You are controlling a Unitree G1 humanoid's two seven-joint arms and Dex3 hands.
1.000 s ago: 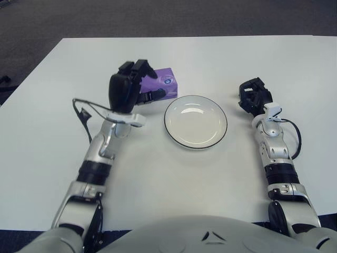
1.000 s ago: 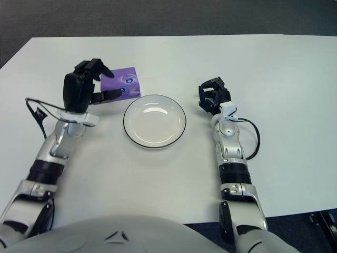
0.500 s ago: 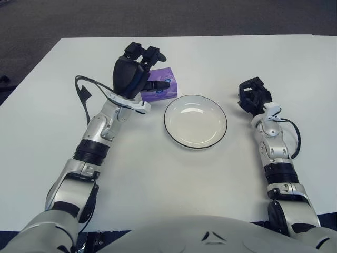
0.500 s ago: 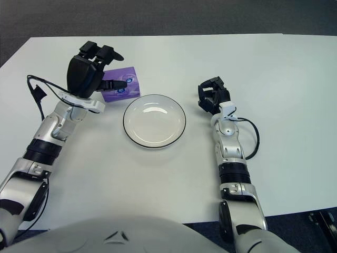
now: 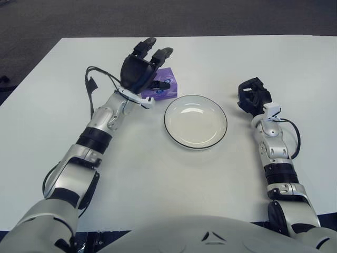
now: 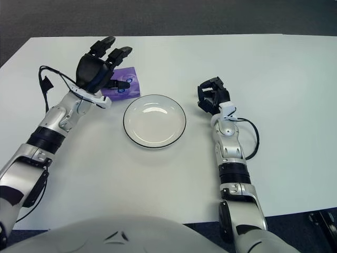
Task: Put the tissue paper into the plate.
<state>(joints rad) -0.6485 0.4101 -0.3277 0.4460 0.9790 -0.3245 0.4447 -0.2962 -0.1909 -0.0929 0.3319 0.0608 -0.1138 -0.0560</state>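
Left eye view shows our left hand over the purple tissue pack, which lies flat on the white table just beside the plate, off its upper left rim. Our fingers are spread and point away from us past the far edge of the pack; the palm covers the pack's left part, and one digit reaches across its top. We cannot tell whether the hand touches the pack, and nothing is gripped. Compared with a second ago, the left arm has stretched further forward and the hand has tipped from nearly upright, fingers curled over the pack's far left corner, to a flatter, more open pose. Half a second ago it was between the two poses. The pack has not shifted and the plate holds nothing. Our right hand shows to the right of the plate, fingers curled with nothing in them, in the same place as before. A black cable loops beside the left wrist.
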